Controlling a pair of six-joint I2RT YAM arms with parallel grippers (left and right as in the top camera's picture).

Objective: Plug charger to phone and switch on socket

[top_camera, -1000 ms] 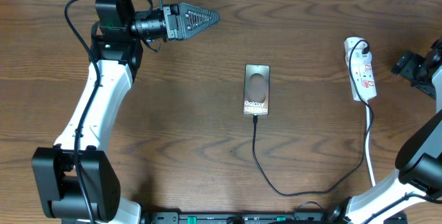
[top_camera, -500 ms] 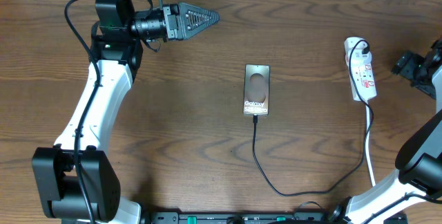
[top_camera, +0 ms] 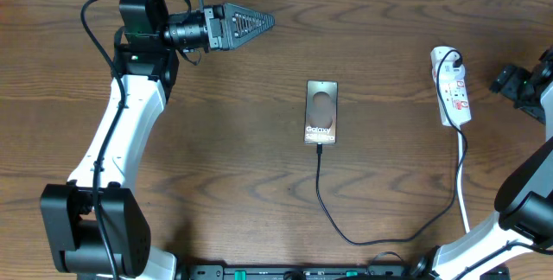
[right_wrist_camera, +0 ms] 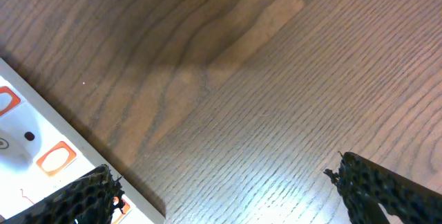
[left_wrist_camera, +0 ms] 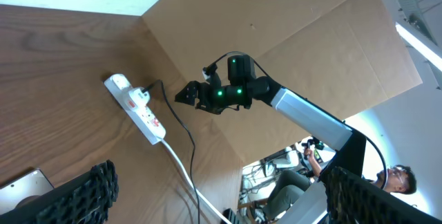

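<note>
- Overhead, the charger (top_camera: 321,189) tip at the phone (top_camera: 320,111) is too small to tell whether it is seated.
- The socket (top_camera: 452,85) switch position is unreadable.
- The right wrist view crops the socket to one corner.
- The right gripper (top_camera: 498,81) is a dark, indistinct shape overhead.

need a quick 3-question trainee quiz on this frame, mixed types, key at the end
1. True or false: the left gripper is gripping the charger.
2. Which lies closest to the right gripper? A) the phone B) the socket C) the left gripper
3. In the overhead view, which edge of the phone does the charger's tip meet?

Key:
1. False. The left wrist view shows its fingers wide apart with nothing between them, and the charger lies far from it.
2. B.
3. The lower edge in the picture.
</note>
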